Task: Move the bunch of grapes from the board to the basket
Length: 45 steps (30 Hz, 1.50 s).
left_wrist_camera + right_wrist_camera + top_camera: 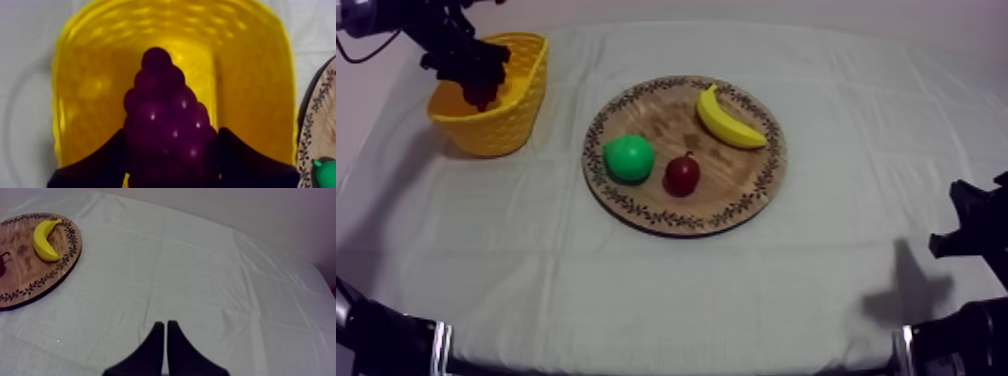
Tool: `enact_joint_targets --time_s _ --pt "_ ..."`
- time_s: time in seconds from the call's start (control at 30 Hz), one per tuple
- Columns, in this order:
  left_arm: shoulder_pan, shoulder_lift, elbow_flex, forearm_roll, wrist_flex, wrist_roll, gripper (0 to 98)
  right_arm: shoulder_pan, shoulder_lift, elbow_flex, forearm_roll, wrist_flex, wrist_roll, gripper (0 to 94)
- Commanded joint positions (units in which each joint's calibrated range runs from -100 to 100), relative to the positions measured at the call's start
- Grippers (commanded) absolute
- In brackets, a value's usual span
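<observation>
My left gripper point(479, 88) hangs over the yellow basket point(511, 115) at the table's far left, shut on the dark purple bunch of grapes point(167, 120). In the left wrist view the grapes sit between my two black fingers point(95, 165), right above the basket's inside point(90, 85). The round wooden board point(736, 180) lies at the table's middle. My right gripper point(165, 333) rests low at the right, its fingers together over bare cloth, well away from the board point(25, 283).
On the board lie a banana point(728, 119), a green pear point(629, 158) and a small red fruit point(682, 174). The right arm point(971, 235) sits at the table's right edge. Open cloth spreads in front of and to the right of the board.
</observation>
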Motion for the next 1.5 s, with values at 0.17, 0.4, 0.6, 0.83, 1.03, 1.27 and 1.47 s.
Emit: enact_joint_targets --time_s 0.17,0.4,0.6,0.83,1.03,1.27,1.47 --pt "-0.18 1.86 0.12 0.30 -1.39 -0.18 44.0 0.01 -0.02 -0.01 0.01 -0.03 0.01 0.5" --pt "0.12 2.03 0.41 0.99 -3.85 -0.58 63.1 0.01 -0.02 -0.01 0.01 -0.03 0.01 0.5" --pt "0.37 1.09 1.46 1.65 -7.54 -1.17 88.5 0.01 -0.02 -0.01 0.01 -0.03 0.01 0.5" --pt "0.40 0.28 2.88 1.98 -9.72 -1.26 93.5 0.01 -0.02 -0.01 0.01 -0.03 0.01 0.5" --pt "0.34 -2.27 6.90 2.15 -12.80 -0.55 87.8 0.01 -0.02 -0.01 0.01 -0.03 0.01 0.5" --pt "0.30 -10.98 12.01 2.26 -14.25 -1.24 70.1 0.01 -0.02 -0.01 0.01 -0.03 0.01 0.5" --pt "0.47 -22.06 19.52 2.03 -14.37 -1.66 59.9 0.01 -0.02 -0.01 0.01 -0.03 0.01 0.5"
